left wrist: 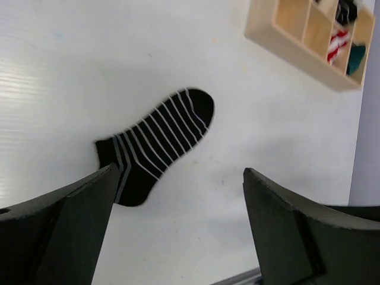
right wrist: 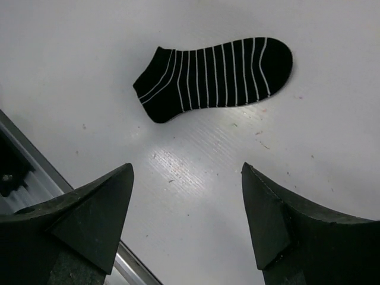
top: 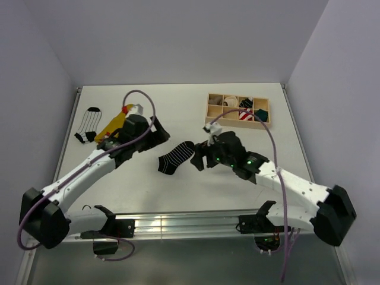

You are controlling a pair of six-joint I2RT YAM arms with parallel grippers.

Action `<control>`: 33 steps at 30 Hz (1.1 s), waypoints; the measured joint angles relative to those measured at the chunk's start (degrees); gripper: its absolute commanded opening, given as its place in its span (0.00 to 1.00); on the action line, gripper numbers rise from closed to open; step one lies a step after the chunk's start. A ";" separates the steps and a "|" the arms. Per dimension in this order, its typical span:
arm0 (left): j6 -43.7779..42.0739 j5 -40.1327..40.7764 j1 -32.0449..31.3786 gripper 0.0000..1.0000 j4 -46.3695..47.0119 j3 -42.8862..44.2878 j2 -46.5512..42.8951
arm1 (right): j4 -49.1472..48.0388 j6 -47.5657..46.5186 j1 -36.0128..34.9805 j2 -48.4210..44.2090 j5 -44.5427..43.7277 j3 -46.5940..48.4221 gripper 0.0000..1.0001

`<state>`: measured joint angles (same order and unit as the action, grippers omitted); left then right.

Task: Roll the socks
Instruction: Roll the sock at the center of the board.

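Step in hand: the start of a roll on the black sock (top: 176,157), nothing gripped yet. Both tools are released: the left tool (left wrist: 180,175) and the right tool (right wrist: 187,169) each show their jaws wide apart with nothing held between them. The sock lies flat and alone near the middle of the table, between the two tools and touching neither. In the overhead view its toe points up-right toward the right tool (top: 199,159), and its cuff points down-left, nearer the left tool (top: 155,135). It's a short ankle sock, black with thin white cross stripes, laid out smooth with no fold or roll started. Fabric looks thin and limp, so it'll likely slide on the slick table if you only push it. The next move, as I judge it: drop one tool onto one end, pinch that edge and turn it over onto the sock, while the other tool pins the far end so it doesn't drag. Keep the jaws low, since the sock is flat. A white sock (top: 89,123) with black stripes and a yellow sock (top: 113,126) lie flat at the far left, unrolled. The wooden box (top: 237,110) at the far right already holds rolled socks (top: 245,116) in its compartments, so that's probably where this one ends up.
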<state>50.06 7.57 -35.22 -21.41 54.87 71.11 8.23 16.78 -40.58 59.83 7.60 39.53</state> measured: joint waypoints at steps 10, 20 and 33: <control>-4.24 -2.36 19.10 0.97 -7.26 -7.39 -13.79 | 0.92 -7.37 -19.02 32.37 -14.73 20.41 0.78; -9.68 -4.66 24.02 1.00 -9.77 -9.70 -22.58 | 4.00 -10.49 -24.11 48.65 -19.74 32.37 0.68; -12.66 -5.46 27.91 0.99 -9.86 -11.58 -24.06 | 5.11 -10.88 -24.11 56.11 -22.91 37.24 0.54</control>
<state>37.41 2.11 -7.31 -31.27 43.29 47.05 13.34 5.89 -64.69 115.94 -15.31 76.77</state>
